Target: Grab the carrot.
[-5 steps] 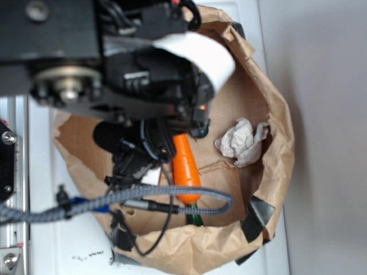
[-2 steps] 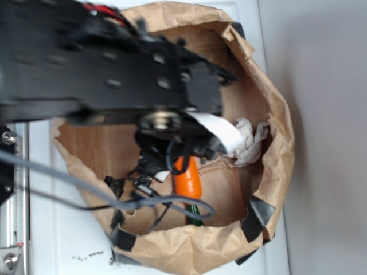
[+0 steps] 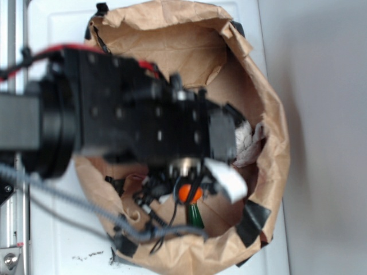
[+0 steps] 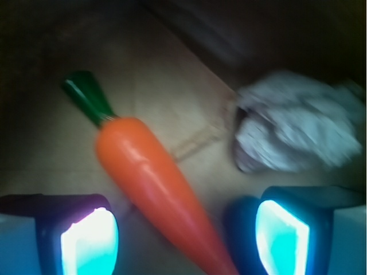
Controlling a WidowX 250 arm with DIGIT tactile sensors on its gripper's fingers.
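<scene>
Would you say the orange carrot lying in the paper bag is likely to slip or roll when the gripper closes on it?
The carrot looks glossy and smooth, so it may slip between the open gripper pads. Its round, tapered body could squirt toward the narrow tip or roll sideways. It appears rigid plastic, unlikely to bend.

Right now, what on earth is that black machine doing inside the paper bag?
A robot arm is reaching into a brown paper bag to pick up a toy carrot. Its hand is open, and the carrot's pointed end lies between the two fingers, not gripped yet. A crumpled wad of white paper lies beside the carrot on the bag's floor.
</scene>
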